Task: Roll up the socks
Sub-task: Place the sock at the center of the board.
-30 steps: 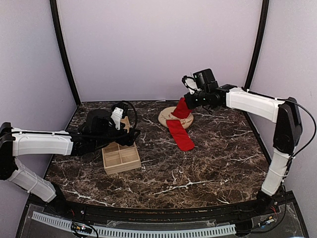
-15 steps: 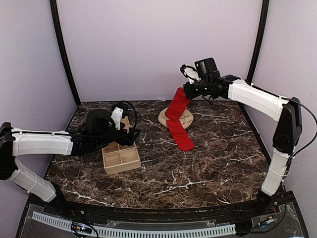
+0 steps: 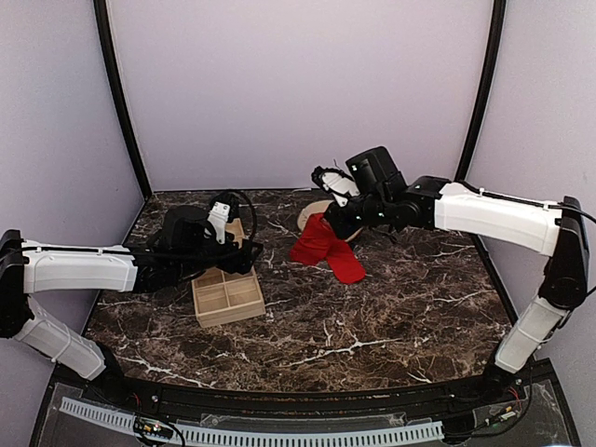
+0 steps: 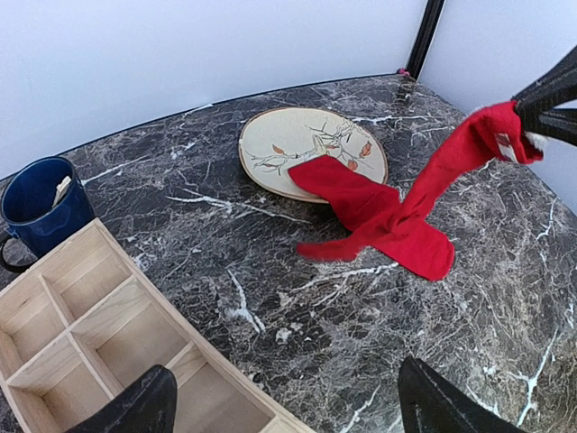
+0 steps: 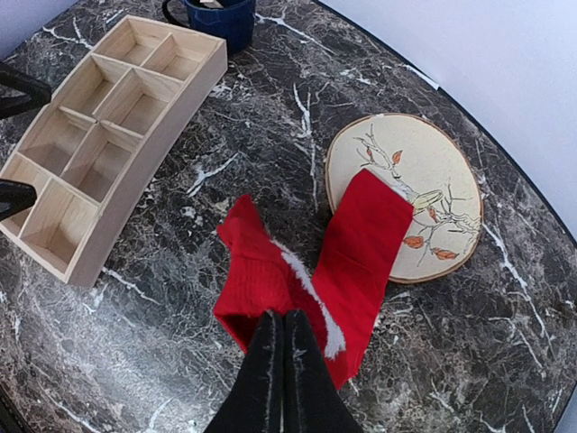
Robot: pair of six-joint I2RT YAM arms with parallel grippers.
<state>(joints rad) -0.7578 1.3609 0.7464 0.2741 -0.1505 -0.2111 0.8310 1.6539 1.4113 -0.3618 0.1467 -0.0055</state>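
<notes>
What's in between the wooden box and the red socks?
Nothing. Only bare marble table lies between the wooden box and the red socks. The right wrist view shows it best.

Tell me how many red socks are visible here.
2. One sock lies flat, partly on the plate. The other sock hangs from the shut right gripper, its low end on the table.

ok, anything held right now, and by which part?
Right gripper pinches one red sock by its end; the rest trails onto the table. Left gripper open, empty.
</notes>
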